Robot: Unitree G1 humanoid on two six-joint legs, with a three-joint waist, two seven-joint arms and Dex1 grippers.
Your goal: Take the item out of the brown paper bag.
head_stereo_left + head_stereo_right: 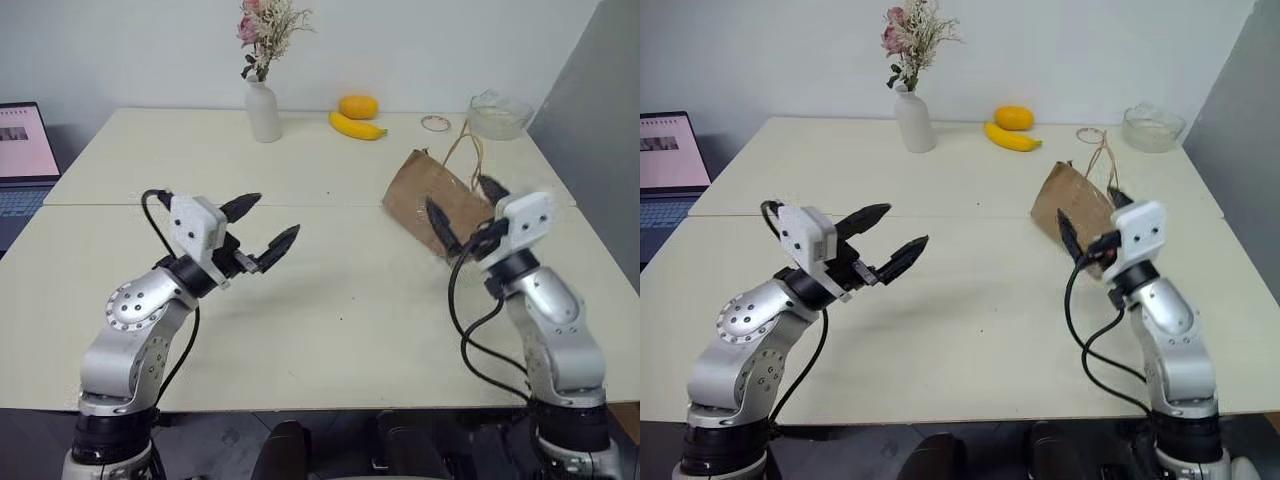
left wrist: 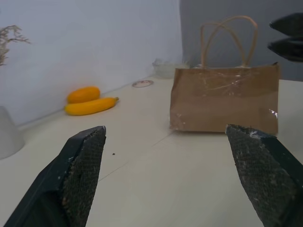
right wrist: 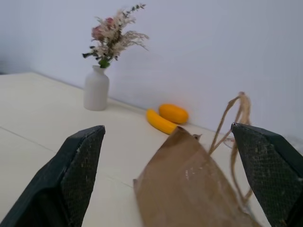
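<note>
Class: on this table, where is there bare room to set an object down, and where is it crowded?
Bare: the wide stretch between the left end effector and the brown paper bag, and the part left of the white vase. Crowded: the far right, with banana, orange fruit and glass bowl.

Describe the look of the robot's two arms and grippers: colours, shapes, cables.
Both arms are silver-grey metal with rounded joint housings; the left arm's housing has a round plate with small holes. Each wrist carries a white boxy block. The left gripper and right gripper each have two black, tapered, pointed fingers; the pads are dark and finely textured. Black cables loop loosely beside each forearm.
</note>
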